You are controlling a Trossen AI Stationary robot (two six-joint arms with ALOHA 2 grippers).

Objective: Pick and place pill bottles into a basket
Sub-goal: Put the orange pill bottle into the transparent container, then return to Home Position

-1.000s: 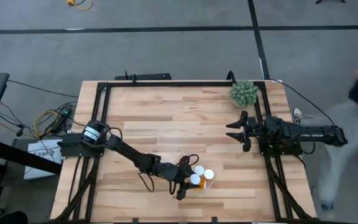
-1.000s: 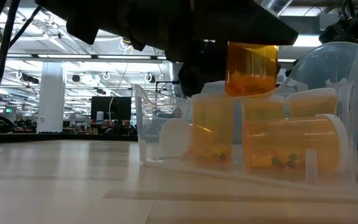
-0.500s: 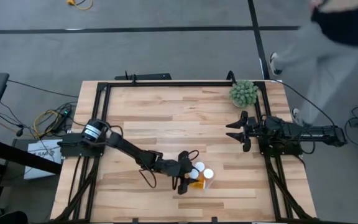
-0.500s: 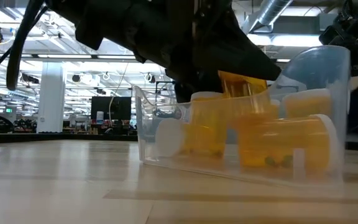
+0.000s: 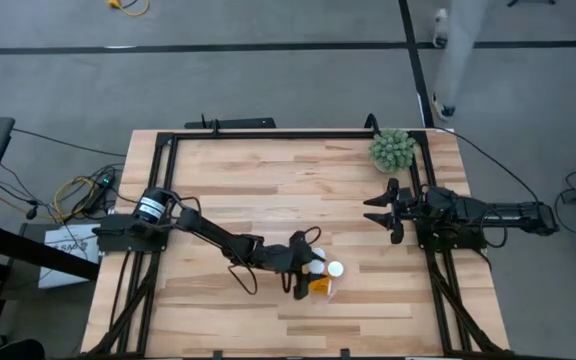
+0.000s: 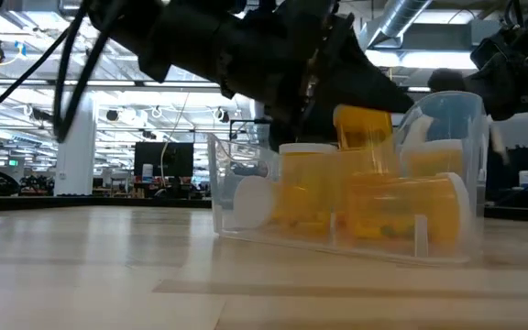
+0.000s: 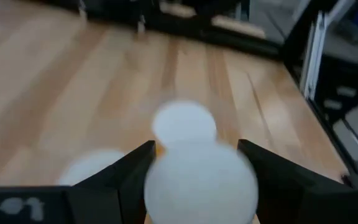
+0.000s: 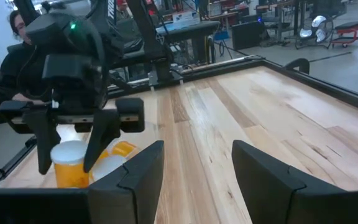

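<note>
The clear basket point(image 6: 456, 197) stands on the table near its front edge, right of the middle, and also shows in the high view point(image 5: 325, 292). It holds several orange pill bottles with white caps. One bottle point(image 6: 367, 128) leans tilted on the others. My left gripper point(image 5: 308, 268) is open above the basket. Its fingers stand on either side of that bottle's white cap point(image 7: 201, 180), as the right wrist view also shows point(image 8: 70, 155). My right gripper point(image 5: 384, 212) waits open and empty at the table's right side.
A green spiky plant ball point(image 5: 392, 150) sits at the far right corner. A black metal frame point(image 5: 268, 134) runs round the tabletop. Bare wood lies left of and beyond the basket. A person point(image 5: 458, 40) walks on the floor beyond the table.
My left gripper has swung a little toward the table's far side with the bottle and has let it go. The bottle, upright above the basket before, has dropped and now leans tilted on the other bottles. The basket has shifted slightly on the table.
</note>
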